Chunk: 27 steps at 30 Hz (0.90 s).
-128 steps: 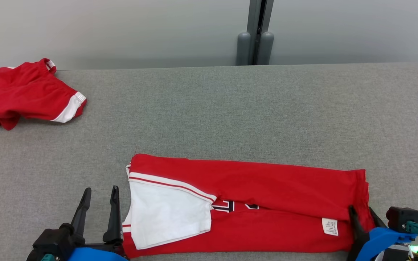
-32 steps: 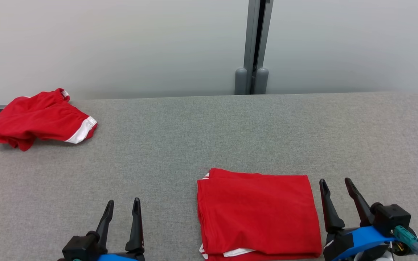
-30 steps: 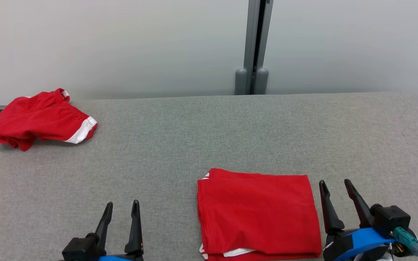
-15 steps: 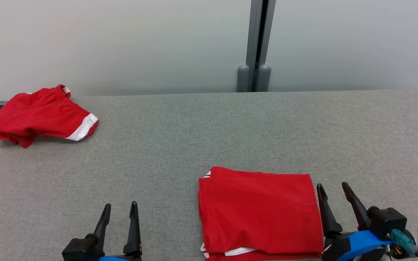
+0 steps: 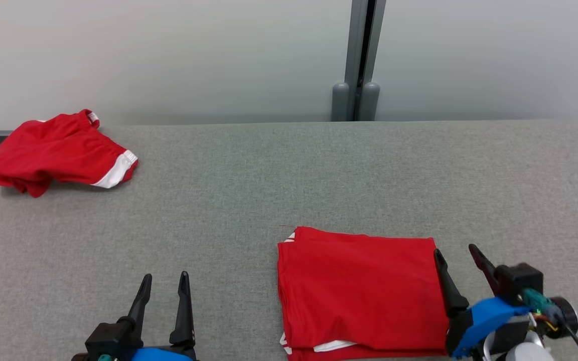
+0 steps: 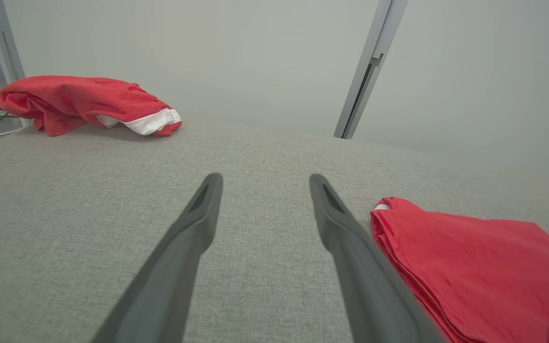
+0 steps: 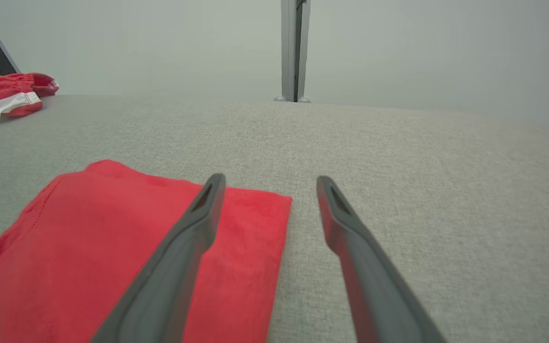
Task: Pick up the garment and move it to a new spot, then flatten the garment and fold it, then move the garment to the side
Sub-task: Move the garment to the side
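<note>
At the far left, a rumpled red bundle [image 5: 58,150] with white trim lies near the back corner of the grey tabletop [image 5: 269,175], well apart from the work and probably parked there out of the way. Nearer the front edge, the left hand [image 5: 166,275] hovers over bare cloth with its two fingers spread and nothing between them; it sits beside the garment's left edge without touching it, which I read as having no part in this step. The garment [image 5: 359,291] lies right of centre at the front, folded into a compact red rectangle, layers stacked, with a sliver of white showing at the near corner. The fold looks done, so what remains is shifting it aside. The right hand [image 5: 454,249] is also spread and empty, straddling the garment's right edge: in its wrist view one finger lies over the red fabric and the other over the tabletop. That fits lining up to pinch that edge, though I cannot tell whether it touches. Behind, a grey post [image 5: 359,60] splits the wall.
</note>
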### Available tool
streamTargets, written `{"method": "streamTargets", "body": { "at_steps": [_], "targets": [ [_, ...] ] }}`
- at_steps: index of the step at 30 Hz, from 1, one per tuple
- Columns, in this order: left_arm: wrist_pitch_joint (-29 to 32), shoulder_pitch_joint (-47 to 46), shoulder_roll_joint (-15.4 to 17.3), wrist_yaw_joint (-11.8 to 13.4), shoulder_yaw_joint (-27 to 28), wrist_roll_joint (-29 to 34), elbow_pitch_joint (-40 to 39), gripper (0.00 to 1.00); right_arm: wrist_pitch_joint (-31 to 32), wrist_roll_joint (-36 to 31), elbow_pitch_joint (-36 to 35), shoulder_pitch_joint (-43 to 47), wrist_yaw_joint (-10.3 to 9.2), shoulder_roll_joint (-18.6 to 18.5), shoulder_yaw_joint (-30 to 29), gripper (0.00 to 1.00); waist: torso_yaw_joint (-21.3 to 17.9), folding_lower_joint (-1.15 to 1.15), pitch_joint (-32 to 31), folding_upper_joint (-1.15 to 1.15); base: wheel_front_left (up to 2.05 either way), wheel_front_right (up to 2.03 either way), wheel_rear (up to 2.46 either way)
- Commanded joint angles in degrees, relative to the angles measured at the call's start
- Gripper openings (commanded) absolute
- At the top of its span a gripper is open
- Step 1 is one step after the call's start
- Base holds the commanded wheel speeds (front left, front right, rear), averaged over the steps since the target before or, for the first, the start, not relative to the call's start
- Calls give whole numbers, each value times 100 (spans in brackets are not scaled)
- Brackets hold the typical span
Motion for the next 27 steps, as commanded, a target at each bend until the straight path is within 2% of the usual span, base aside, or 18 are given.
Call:
{"method": "streamTargets", "body": {
  "at_steps": [1,6,13,22,23,24,27],
  "targets": [
    [-26,-88,-7,-37,31,33,-12,100,181,-122,-75,-97,1,0,-10,100,35,0,39,0,0,0,0],
    [-26,-125,-50,-43,62,57,-26,100,1469,-395,-343,-180,1,-54,-97,100,151,0,165,0,0,0,0],
    [-26,-178,-114,-93,68,117,14,100,2981,-70,-559,-57,1,-212,-130,100,354,0,356,0,0,0,0],
    [-26,-256,-145,-141,116,229,59,100,3705,643,-275,-168,1,-233,-17,100,482,0,538,0,0,0,0],
    [-26,-260,-146,-149,115,250,66,100,3737,705,-229,-178,1,-239,9,96,482,0,548,0,0,0,0],
    [-26,-262,-147,-151,110,266,68,100,3733,748,-202,-200,1,-246,22,67,477,0,559,0,0,0,0],
    [-26,-283,-144,-179,101,302,64,100,3606,853,-167,-300,1,-270,63,2,422,0,597,0,0,0,0]
  ]
}}
